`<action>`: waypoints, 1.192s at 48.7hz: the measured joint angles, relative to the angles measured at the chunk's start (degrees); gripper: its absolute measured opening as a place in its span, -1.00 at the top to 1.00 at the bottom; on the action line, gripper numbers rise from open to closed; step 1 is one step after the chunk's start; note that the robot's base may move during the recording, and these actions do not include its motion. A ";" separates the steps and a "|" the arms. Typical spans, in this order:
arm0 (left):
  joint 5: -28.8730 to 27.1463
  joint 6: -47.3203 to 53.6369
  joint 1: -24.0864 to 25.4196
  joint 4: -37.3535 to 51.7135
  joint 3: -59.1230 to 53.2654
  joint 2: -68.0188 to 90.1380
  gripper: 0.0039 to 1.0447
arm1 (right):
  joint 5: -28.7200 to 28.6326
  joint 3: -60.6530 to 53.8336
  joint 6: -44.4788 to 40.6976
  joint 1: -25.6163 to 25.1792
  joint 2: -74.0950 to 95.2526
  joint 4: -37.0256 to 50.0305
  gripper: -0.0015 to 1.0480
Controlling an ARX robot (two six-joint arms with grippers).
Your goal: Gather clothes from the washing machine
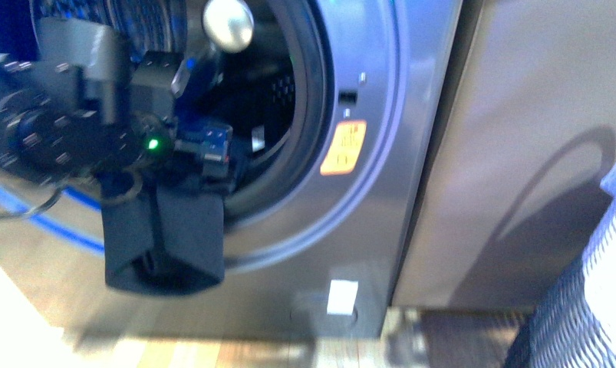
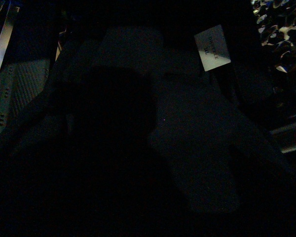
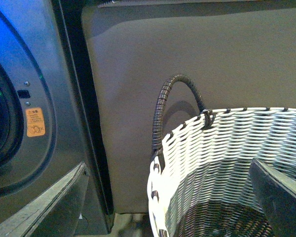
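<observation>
Left gripper [image 1: 212, 149] clamps clothes [image 1: 166, 238] at washer [image 1: 381, 230] porthole 7 o'clock. Right gripper [image 3: 167, 168] wide open, empty, at basket [image 3: 227, 143].

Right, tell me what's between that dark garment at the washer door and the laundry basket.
The washer's steel front, then the grey panel. The dark garment hangs below the left arm outside the washing machine porthole. The woven laundry basket stands off to the right, past the grey panel. The left wrist view is dark.

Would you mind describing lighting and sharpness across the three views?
Front view: motion-blurred, floor blown out lower left, blue glow on the washing machine. Left wrist view: dark. Right wrist view: sharp, evenly lit, basket handle shadowing the grey panel.
</observation>
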 joint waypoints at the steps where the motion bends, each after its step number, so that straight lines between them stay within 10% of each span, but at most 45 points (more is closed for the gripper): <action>1: -0.17 0.00 0.09 -0.24 0.57 0.52 -0.88 | 0.00 0.00 0.00 0.00 0.00 0.00 -0.85; 45: -4.72 -1.51 0.39 -25.79 13.46 5.75 -0.88 | 0.00 0.00 0.00 0.00 0.00 0.00 -0.85; 58: -5.14 -1.16 -0.39 -21.97 10.19 4.92 -0.21 | 0.00 0.00 0.00 0.00 0.00 0.00 -0.85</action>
